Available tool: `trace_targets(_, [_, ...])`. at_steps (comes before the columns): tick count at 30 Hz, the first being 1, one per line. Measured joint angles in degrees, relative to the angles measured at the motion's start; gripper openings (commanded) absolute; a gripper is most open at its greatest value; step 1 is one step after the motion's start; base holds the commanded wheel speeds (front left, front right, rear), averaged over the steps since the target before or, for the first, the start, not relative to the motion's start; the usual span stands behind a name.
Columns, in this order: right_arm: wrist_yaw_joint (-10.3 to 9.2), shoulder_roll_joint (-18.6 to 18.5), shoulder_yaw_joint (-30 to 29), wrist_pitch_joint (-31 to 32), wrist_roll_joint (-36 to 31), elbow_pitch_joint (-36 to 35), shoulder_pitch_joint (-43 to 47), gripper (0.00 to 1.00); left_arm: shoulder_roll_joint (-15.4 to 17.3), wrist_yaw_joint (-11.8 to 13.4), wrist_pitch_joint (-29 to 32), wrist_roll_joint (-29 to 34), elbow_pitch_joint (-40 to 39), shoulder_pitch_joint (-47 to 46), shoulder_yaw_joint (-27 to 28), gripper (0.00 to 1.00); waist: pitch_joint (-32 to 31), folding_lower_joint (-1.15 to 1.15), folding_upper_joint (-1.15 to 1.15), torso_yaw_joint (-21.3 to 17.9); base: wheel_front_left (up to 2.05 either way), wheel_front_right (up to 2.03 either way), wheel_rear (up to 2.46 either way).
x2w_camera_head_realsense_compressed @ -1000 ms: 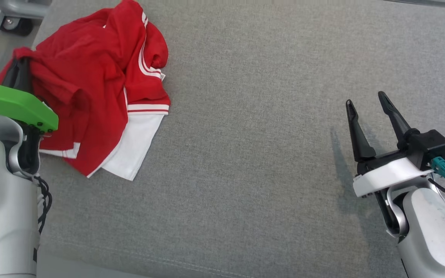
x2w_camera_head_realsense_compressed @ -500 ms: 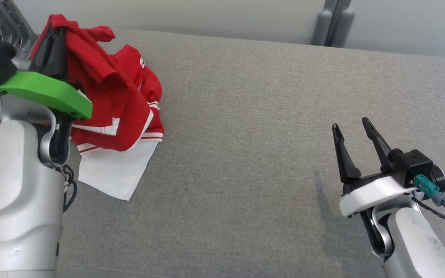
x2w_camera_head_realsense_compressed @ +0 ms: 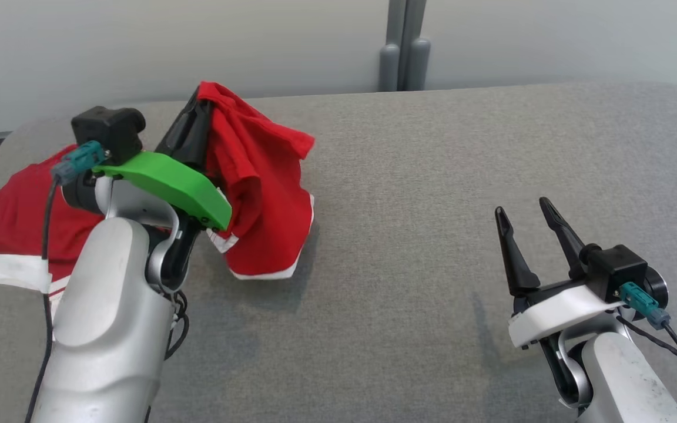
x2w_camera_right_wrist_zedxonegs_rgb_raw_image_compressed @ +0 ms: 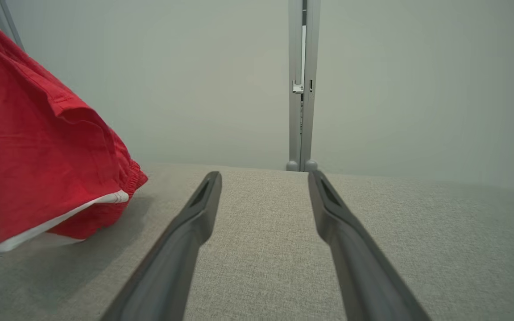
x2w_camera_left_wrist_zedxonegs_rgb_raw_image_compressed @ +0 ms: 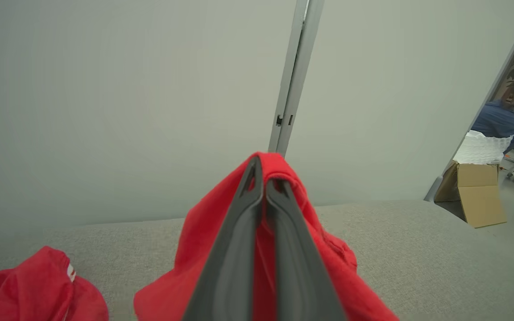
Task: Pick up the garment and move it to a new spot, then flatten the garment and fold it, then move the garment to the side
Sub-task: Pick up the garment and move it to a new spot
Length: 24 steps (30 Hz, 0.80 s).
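Left pincer, clamped on the red shirt, just hoisted it up by the table's left edge; pickup's underway, right pincer gaping.

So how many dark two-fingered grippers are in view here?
2. The left gripper, raised at left, is shut on the red garment with white trim; the right gripper, at lower right, is open over the grey fabric surface.

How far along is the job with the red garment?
Done: the left claw is shut on the garment. In hand: the lift; cloth hangs from the claw, partly raised off the grey surface. Left: setting down, flattening, folding, moving aside. The right claw is open, holding nothing.
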Motion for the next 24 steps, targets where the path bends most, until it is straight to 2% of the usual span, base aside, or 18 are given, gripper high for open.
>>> trace_targets(8, [0.01, 0.2, 0.7, 0.0, 0.0, -1.4, 0.0, 1.0, -0.1, 0.0, 2.5, 0.5, 1.3, 0.5, -4.7, 0.0, 1.3, 0.0, 0.0, -5.5, 0.0, 0.0, 0.0])
trace_targets(18, [0.02, 0.8, 1.6, 0.0, 0.0, -3.3, -0.4, 1.0, -0.2, 0.2, 5.1, 0.9, 4.1, 0.4, -8.6, 0.0, 6.3, 0.0, 0.0, -12.5, 0.0, 0.0, 0.0])
trace_targets(24, [0.6, 1.0, 3.5, 0.0, 0.1, -3.2, -2.7, 1.0, -0.1, 2.0, 5.5, 0.5, 6.5, -0.6, -10.3, 0.0, 9.4, 0.0, 0.0, -17.0, 0.0, 0.0, 0.0])
